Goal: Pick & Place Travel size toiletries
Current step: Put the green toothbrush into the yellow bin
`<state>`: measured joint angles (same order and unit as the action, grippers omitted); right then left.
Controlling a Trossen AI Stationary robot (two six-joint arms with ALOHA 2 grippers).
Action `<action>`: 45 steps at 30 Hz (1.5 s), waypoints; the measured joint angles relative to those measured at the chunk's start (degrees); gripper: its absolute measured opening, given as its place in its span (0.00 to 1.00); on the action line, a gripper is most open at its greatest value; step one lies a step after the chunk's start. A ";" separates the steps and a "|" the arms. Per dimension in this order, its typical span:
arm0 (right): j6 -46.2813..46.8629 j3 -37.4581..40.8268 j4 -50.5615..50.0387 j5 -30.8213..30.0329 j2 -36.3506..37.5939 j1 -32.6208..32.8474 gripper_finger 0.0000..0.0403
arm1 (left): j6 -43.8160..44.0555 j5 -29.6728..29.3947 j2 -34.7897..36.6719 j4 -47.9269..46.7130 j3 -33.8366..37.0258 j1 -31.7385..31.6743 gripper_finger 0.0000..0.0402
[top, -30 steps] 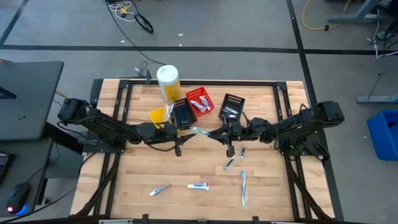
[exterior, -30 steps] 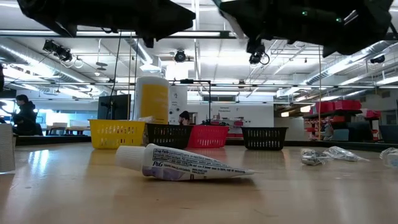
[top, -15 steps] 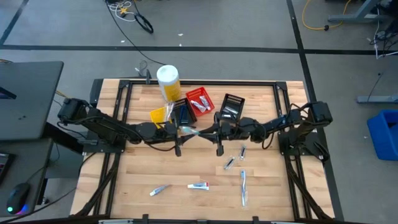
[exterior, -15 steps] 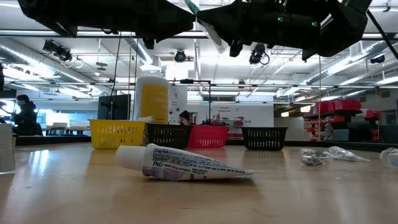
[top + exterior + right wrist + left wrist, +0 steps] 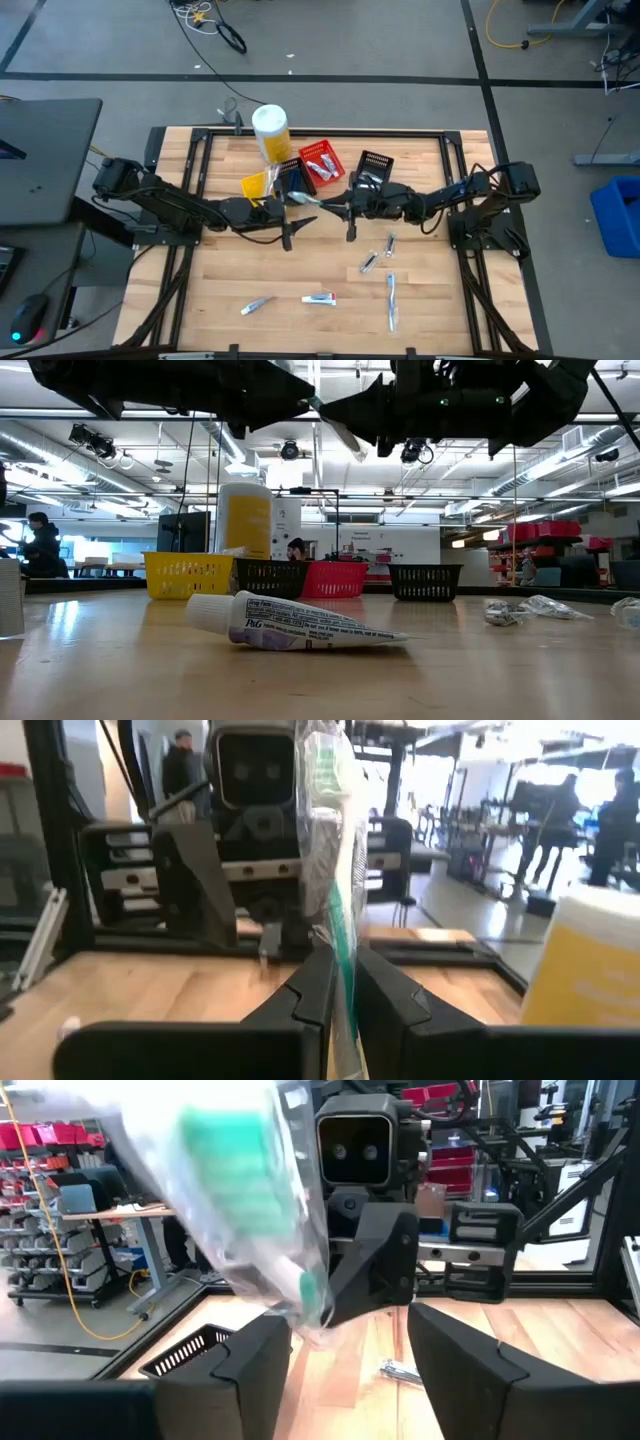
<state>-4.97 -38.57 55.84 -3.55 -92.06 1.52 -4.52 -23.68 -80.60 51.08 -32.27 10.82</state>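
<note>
My right gripper [image 5: 338, 208] is shut on a toothbrush in a clear wrapper with green marks [image 5: 305, 198], high above the table's middle; it also shows in the low view [image 5: 338, 428]. My left gripper [image 5: 293, 220] is open and faces it. In the left wrist view [image 5: 350, 1370] the wrapper [image 5: 250, 1200] is close to the camera, reaching back over the left finger. A white toothpaste tube [image 5: 300, 625] lies on its side on the table near the front. My right gripper pinches the wrapped toothbrush near one end [image 5: 345, 982] between its two fingers. The fingers come level from the table's right. The toothbrush sticks out past the fingertips toward my left gripper, slanting upward [image 5: 328, 810], lifted clear of the table.
At the back stand a yellow basket [image 5: 256, 186], a black basket [image 5: 296, 180], a red basket [image 5: 322, 162], another black basket [image 5: 374, 170] and a yellow canister [image 5: 270, 130]. Loose toiletries lie near the front [image 5: 318, 298] [image 5: 256, 305] [image 5: 391, 300] and right of middle [image 5: 370, 262].
My right gripper has gone toward the table's left, toward my left gripper, carrying the wrapped toothbrush clear of the table. The toothbrush's free end now lies past the tips of my left gripper's open fingers, near the hand.
</note>
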 joint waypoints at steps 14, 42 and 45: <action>6.22 -0.31 -0.07 6.74 0.27 -0.74 0.10 | 2.35 2.12 0.02 1.66 0.00 -2.18 0.53; 4.04 -4.33 3.09 5.09 -3.65 -0.74 0.10 | 1.40 0.81 0.02 3.04 0.04 -2.54 0.18; 4.09 -4.38 2.64 5.10 -3.62 -0.72 0.10 | 1.56 0.85 0.00 3.47 0.07 -2.54 0.23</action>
<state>-0.89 -42.95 58.48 1.55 -95.68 0.80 -2.95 -22.83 -80.60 54.54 -32.21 8.27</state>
